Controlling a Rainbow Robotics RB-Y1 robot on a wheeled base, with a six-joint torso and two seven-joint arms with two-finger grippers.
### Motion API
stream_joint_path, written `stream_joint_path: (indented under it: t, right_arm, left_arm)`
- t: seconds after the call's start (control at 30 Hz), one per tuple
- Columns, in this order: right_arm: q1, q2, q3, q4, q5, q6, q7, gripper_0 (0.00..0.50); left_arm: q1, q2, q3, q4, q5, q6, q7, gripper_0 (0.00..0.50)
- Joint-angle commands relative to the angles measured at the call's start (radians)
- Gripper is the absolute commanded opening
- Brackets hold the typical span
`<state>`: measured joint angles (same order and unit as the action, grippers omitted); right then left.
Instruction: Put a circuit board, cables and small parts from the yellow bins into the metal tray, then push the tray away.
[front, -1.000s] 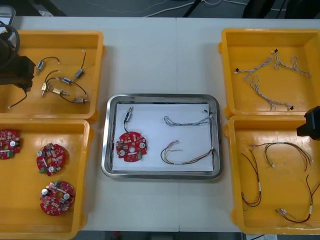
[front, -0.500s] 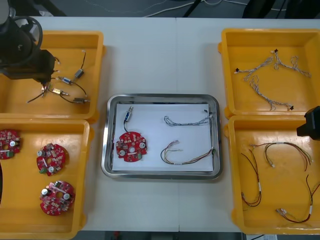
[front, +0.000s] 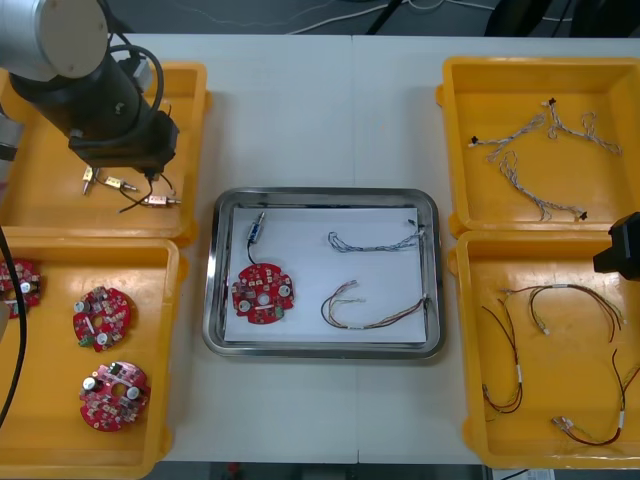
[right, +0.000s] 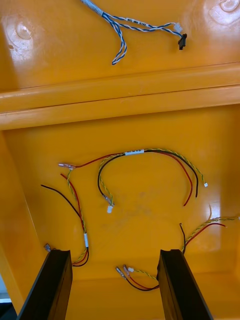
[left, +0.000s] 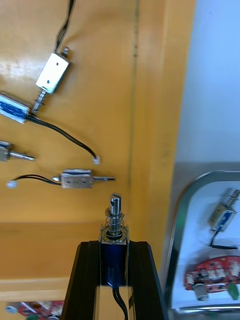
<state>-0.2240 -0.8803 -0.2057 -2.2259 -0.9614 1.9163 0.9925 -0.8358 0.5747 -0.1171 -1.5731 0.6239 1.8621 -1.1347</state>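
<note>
Carry-over of small metal part, pinched tight in left gripper.
Long axis in line with the fingers, pin end poking out front, hanging over the far left yellow bin by its inner wall; metal tray just past that wall, toward table centre, left arm clearly nearer. Way off, right gripper, fingers apart, parked above red and yellow cables.

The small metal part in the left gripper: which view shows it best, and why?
The left wrist view: the small metal part sits clamped between the left gripper's fingers, above the yellow bin. In the front view the left arm covers it. The right wrist view faces red and yellow cables under the open right gripper.
</note>
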Motion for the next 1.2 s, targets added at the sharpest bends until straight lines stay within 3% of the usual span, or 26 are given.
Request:
stream_joint_path:
  t: [0.03,0.6,1.2]
  right_arm:
    - [0.009,-0.042,-0.032,-0.027,-0.008,0.004,-0.029,0.500]
    - [0.009,-0.042,-0.032,-0.027,-0.008,0.004,-0.029,0.500]
    - [0.009,-0.042,-0.032,-0.027,-0.008,0.004,-0.029,0.500]
  left_arm:
    - [-0.063,-0.029,-0.049,-0.065,0.030,0.012,0.155,0.000]
    - [-0.146,-0.107,-0.271,-0.091,0.013,-0.026,0.431,0.000]
    - [-0.166,-0.138,-0.449,-0.108,-0.010,-0.127,0.590,0.000]
